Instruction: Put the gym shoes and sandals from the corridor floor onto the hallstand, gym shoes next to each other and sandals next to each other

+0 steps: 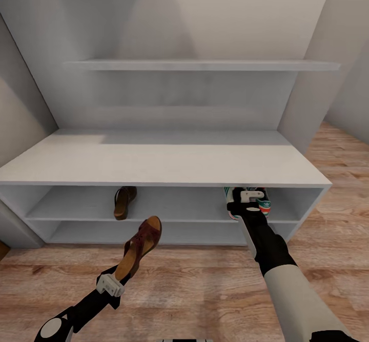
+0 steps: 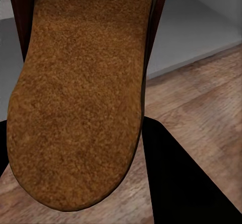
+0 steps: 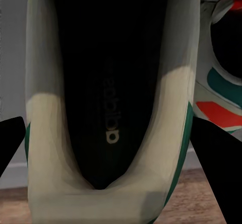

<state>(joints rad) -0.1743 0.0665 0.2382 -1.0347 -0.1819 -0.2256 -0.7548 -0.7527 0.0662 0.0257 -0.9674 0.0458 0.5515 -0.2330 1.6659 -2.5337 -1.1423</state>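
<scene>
My left gripper (image 1: pixel 119 278) is shut on the heel end of a dark brown sandal (image 1: pixel 142 243) and holds it tilted above the corridor floor (image 1: pixel 205 280), in front of the hallstand (image 1: pixel 164 160). In the left wrist view its tan sole (image 2: pixel 75 98) lies between my fingers (image 2: pixel 181 183). The other sandal (image 1: pixel 124 202) rests on the upper shelf tier, left of centre. My right gripper (image 1: pixel 245 199) reaches into that tier at the right, shut on a gym shoe (image 3: pixel 111 108) whose dark lining faces the camera. The second gym shoe (image 3: pixel 222 93) (image 1: pixel 265 206) sits right beside it.
Pale grey walls rise behind the hallstand, with a wall shelf (image 1: pixel 205 65) high above the flat top. The lower shelf tier (image 1: pixel 154 232) holds nothing visible. Wood flooring stretches in front and to the right of the unit.
</scene>
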